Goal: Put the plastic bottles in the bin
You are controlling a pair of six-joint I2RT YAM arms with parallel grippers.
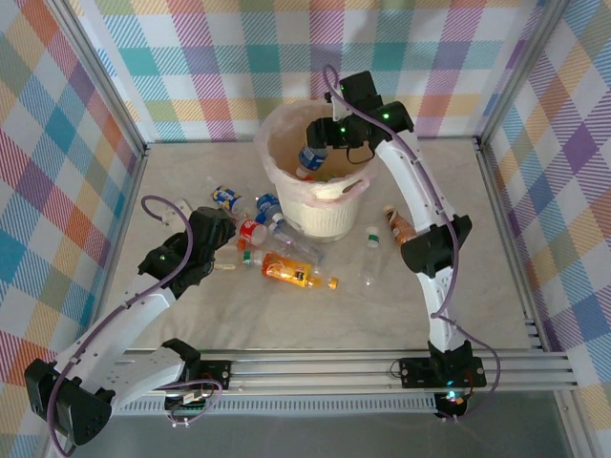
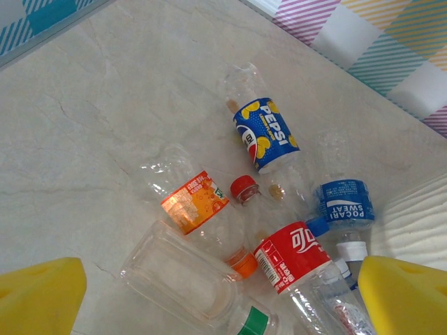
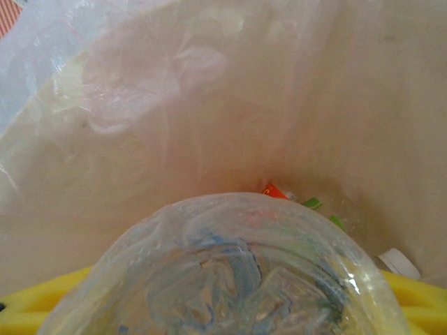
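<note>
My right gripper point(image 1: 321, 141) hangs over the mouth of the bin point(image 1: 329, 218). Its fingers are closed around a blue-labelled bottle point(image 1: 308, 160), which sits inside the ring of the rim. From my right wrist, that bottle's clear, crumpled base bulges close up between my yellow fingers point(image 3: 28, 307). Its label and cap are cut off. Beyond it the pinkish liner bag point(image 3: 209, 105) covers the bin wall. At the bottom I can make out only scraps of red and green and a white cap point(image 3: 398, 262), too blurred to name.

My left gripper point(image 1: 220, 229) hovers above a cluster of bottles just left of the bin, fingers spread wide and holding nothing. Below it lie a Pepsi bottle point(image 2: 265, 136), a Pocari Sweat bottle point(image 2: 342, 202), a red-labelled bottle point(image 2: 293, 258), an orange-labelled bottle point(image 2: 195, 202) and a flat clear bottle with a green band point(image 2: 185, 279). They are crowded and partly overlapping, and the lowest ones are cut by the frame edge.

A large orange bottle point(image 1: 291, 272) lies nearer my bases. An amber bottle point(image 1: 398, 226) lies to the right of the bin. The table point(image 1: 315, 320) is bare along its near edge and far left. Checked walls point(image 1: 57, 143) close it in on three sides.
</note>
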